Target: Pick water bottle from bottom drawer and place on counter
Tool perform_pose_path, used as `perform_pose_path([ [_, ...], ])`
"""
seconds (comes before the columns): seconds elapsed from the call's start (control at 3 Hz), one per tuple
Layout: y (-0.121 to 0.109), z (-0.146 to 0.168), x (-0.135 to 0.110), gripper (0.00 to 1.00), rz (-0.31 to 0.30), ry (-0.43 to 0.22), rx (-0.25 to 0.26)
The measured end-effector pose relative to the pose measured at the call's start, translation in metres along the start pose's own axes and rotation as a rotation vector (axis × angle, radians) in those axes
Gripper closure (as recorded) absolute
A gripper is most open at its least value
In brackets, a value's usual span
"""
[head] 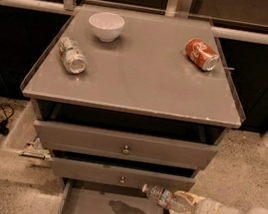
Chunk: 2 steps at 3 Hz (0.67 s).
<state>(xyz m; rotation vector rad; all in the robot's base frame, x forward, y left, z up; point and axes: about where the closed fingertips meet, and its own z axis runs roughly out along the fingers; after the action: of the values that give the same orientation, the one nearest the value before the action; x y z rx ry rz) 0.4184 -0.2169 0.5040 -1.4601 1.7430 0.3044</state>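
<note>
Water bottle (164, 197), just one, clamped in gripper (181, 208) over bottom drawer (89, 212).

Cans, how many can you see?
2. A silver-green can lies on its side at the counter's left edge; an orange-red can lies at its back right. The gripper, low at right over the bottom drawer, holds the water bottle. The upper drawers could hide more.

No lettering can be read anywhere. The water bottle (164, 197), clasped in the gripper (182, 207) low at the right over the bottom drawer (88, 209), shows only a red and white label band. Far above the gripper on the counter (143, 82), the orange-red can (201, 54) and the silver-green can (72, 55) bear markings that cannot be made out.
</note>
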Motion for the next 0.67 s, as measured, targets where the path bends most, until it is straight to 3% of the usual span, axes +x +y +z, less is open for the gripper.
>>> perform_pose_path([
  [0.33, -0.017, -0.039, -0.026, 1.0, -0.061, 0.009, 0.056],
  [0.67, -0.029, -0.101, -0.08, 1.0, -0.18, -0.021, 0.129],
])
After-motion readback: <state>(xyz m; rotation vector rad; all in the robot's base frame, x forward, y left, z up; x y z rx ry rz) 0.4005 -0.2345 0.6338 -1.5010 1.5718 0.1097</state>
